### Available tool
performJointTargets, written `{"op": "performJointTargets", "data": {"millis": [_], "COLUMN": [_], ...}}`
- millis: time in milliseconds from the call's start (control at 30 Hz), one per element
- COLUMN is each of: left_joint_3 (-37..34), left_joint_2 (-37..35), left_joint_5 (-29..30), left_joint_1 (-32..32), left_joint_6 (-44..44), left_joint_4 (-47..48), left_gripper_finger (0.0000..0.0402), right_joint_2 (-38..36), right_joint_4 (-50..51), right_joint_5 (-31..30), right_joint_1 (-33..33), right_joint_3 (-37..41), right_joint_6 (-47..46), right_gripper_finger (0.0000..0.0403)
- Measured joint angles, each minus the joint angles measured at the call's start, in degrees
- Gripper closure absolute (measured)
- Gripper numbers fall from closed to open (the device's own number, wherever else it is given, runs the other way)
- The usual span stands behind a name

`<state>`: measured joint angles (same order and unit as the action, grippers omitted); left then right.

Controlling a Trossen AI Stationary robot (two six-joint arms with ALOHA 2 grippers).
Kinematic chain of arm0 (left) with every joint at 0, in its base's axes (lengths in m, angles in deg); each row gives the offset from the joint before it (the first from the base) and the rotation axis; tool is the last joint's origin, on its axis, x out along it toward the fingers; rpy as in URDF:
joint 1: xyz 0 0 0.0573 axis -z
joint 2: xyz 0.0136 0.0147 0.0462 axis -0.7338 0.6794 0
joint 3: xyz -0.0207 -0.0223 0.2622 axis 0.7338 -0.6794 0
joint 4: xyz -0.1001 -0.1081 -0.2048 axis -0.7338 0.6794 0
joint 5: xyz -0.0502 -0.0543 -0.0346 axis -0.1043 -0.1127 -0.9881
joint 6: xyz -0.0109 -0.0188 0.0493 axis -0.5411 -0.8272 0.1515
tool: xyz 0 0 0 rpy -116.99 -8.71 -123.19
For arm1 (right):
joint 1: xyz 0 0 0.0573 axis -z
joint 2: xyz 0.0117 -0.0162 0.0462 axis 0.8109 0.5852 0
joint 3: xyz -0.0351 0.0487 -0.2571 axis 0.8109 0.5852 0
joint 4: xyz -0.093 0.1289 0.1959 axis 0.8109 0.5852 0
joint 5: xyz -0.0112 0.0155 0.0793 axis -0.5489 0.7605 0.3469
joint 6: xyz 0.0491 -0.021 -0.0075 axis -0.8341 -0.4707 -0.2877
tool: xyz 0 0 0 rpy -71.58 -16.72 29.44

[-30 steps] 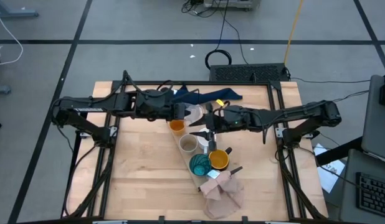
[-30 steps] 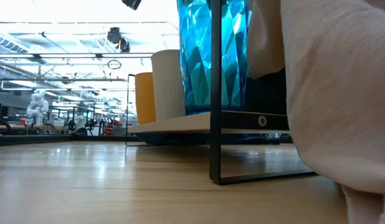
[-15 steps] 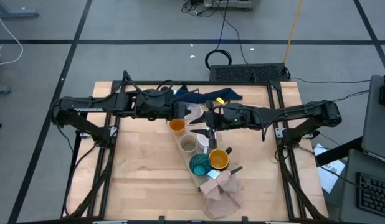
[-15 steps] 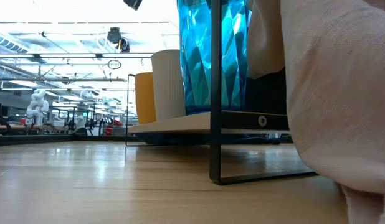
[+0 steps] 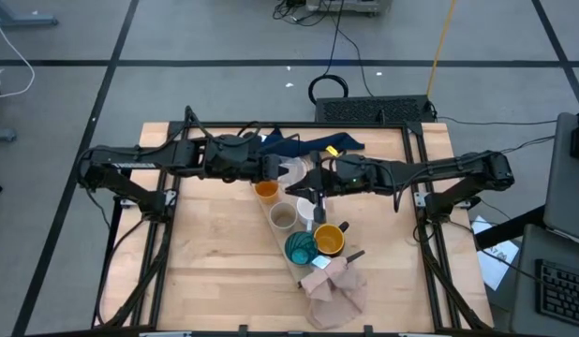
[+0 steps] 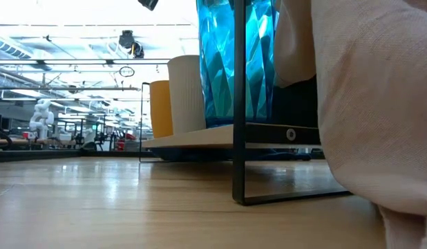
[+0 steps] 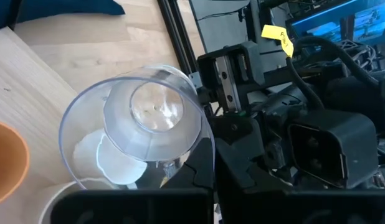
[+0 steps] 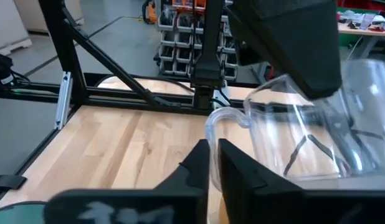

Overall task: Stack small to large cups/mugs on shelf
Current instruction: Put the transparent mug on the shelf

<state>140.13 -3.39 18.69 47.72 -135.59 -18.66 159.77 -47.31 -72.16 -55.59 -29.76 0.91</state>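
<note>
Glass cup (image 5: 291, 173) sits tilted above shelf (image 5: 274, 212) far end by orange cup (image 5: 265, 189), my left gripper (image 5: 282, 171) clamped on its wall, right gripper (image 5: 313, 184) pinching its handle w/ both steadying for set-down.

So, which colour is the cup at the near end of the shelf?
The cup is teal, with a faceted surface; the low view shows it best.

Cups: six, namely orange cup (image 5: 265, 189), beige-grey cup (image 5: 283, 218), white mug (image 5: 306, 216), teal cup (image 5: 300, 248), mustard-yellow mug (image 5: 329, 241), clear glass cup (image 5: 291, 172)
Shelf (image 5: 274, 230): one
Cloths: two, dark blue cloth (image 5: 299, 143) at 12 o'clock, pinkish-beige cloth (image 5: 334, 291) at 6 o'clock
Arms: two
</note>
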Motion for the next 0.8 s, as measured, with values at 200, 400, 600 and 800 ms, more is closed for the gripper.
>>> {"op": "performJointTargets", "data": {"millis": [200, 400, 600, 800], "left_joint_3": [0.0, 0.0, 0.0, 0.3], "left_joint_2": [0.0, 0.0, 0.0, -0.3], "left_joint_5": [-0.1, 1.2, 1.4, 1.5], "left_joint_1": [0.0, 0.0, 0.0, 0.0], "left_joint_6": [0.0, 0.2, 0.7, 3.1], "left_joint_4": [-0.7, -1.2, -1.9, -6.5], "left_gripper_finger": [0.0400, 0.0400, 0.0388, 0.0387], "right_joint_2": [0.0, -0.9, -2.5, -2.9], "right_joint_4": [-0.1, -0.4, 0.0, 1.2], "right_joint_5": [0.0, 0.1, 0.3, 1.2], "right_joint_1": [0.1, 0.3, 0.7, 0.8], "right_joint_3": [0.0, 0.0, 0.0, 0.2], "right_joint_6": [-1.5, -1.6, -1.8, -3.0], "right_gripper_finger": [0.0397, 0.0400, 0.0401, 0.0402]}}
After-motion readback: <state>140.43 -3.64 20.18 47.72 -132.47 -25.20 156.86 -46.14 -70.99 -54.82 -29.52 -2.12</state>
